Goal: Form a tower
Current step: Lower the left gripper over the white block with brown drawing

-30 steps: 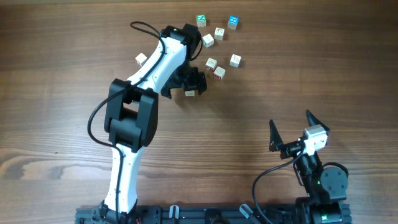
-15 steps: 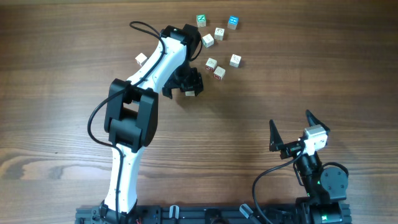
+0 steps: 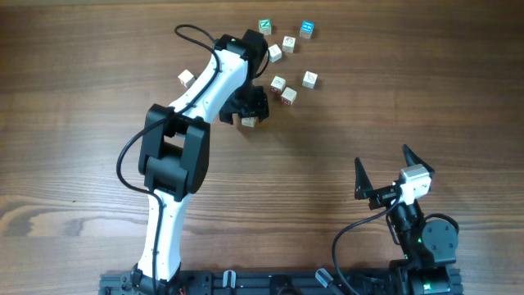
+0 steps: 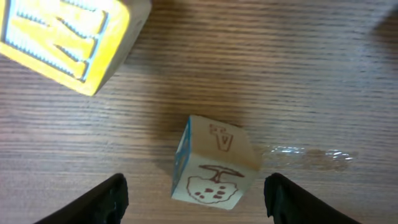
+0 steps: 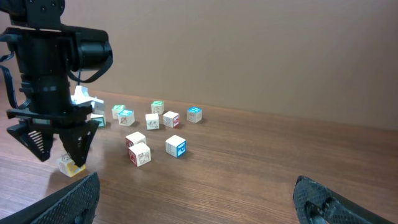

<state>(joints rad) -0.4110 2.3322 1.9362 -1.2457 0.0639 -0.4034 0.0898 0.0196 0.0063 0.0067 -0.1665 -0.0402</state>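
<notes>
A pale wooden cube (image 4: 214,165) with red-brown marks lies on the table between the fingers of my left gripper (image 4: 194,185), which is open with a gap on each side. A yellow cube (image 4: 68,37) sits just beyond it to the left. From overhead, my left gripper (image 3: 248,111) hangs over a cube (image 3: 250,121). No stacked tower is in view; the cubes I see lie singly. My right gripper (image 3: 382,160) stands open and empty at the near right, far from the cubes.
Loose cubes lie scattered behind the left gripper: a green one (image 3: 264,25), a blue one (image 3: 306,29), several pale ones (image 3: 283,88) and a single one (image 3: 186,78) left of the arm. A wall (image 5: 249,50) rises behind the table.
The left gripper's jaws have narrowed around the pale cube and the wrist has shifted slightly. The right arm has not moved.
</notes>
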